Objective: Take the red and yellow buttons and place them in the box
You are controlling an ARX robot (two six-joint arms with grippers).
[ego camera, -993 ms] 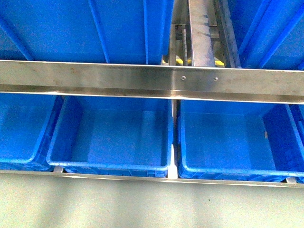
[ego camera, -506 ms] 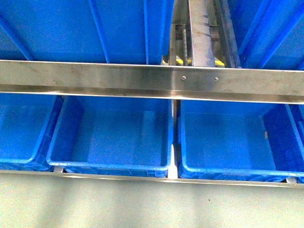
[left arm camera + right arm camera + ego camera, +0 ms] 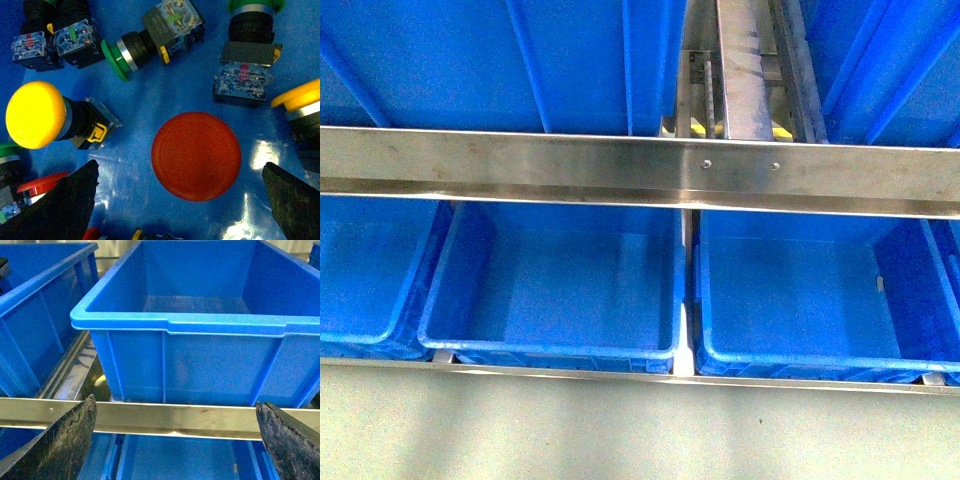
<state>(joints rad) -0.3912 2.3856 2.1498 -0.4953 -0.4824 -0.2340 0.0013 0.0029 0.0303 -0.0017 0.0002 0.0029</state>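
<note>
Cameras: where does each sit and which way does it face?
Front view: on the body, facing a steel rail across blue crates; no arm shows.
Left wrist view: looking down on a red button and yellow button; open left gripper frames them.
Right wrist view: facing a blue crate beyond a rail; open right gripper shows.
Shared: front and right wrist both show rail and crates.

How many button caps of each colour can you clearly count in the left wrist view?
Red caps: 2
Yellow caps: 2
Green caps: 3
Total: 7, with slivers at the picture's edges left out.
</note>
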